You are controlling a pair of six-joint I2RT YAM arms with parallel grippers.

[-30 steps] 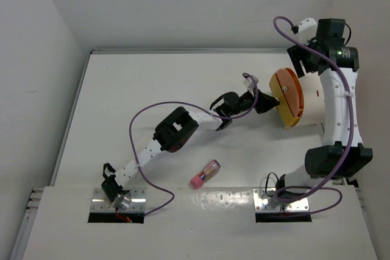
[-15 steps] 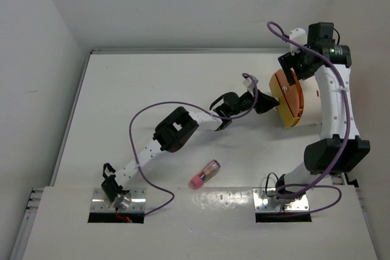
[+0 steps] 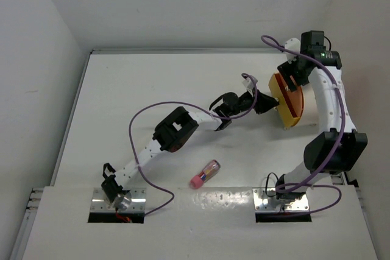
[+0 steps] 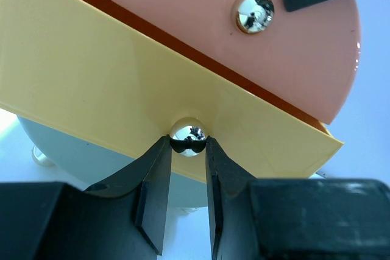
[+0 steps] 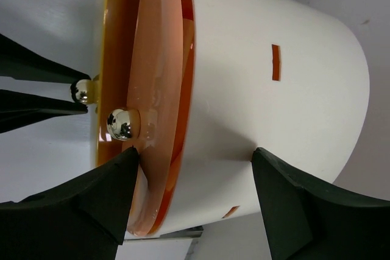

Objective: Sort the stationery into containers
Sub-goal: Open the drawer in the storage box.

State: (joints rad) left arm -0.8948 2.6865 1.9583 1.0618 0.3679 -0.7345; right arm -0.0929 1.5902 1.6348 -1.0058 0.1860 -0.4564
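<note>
The cream-white drum point(image 5: 268, 89) lies on its side with its orange end face point(image 3: 287, 95) toward the left arm. My left gripper point(image 3: 267, 103) is shut on a small chrome knob point(image 4: 189, 136) of a yellow drawer point(image 4: 122, 83) that is pulled slightly out of the face. My right gripper point(image 5: 195, 156) is open wide and straddles the drum from above. One fingertip is at the face rim by a second knob point(image 5: 124, 123), the other on the cream wall. A pink-ended tube point(image 3: 205, 173) lies on the table near the arm bases. No other stationery shows.
The white table point(image 3: 134, 89) is bounded by walls at the back and left. The left arm's purple cable point(image 3: 137, 126) loops over the table's middle. The right arm point(image 3: 332, 114) arches over the drum at the right edge.
My right arm has swung left and down, bringing its open gripper over the drum's top. The left gripper stays on the knob. The tube has not moved.
</note>
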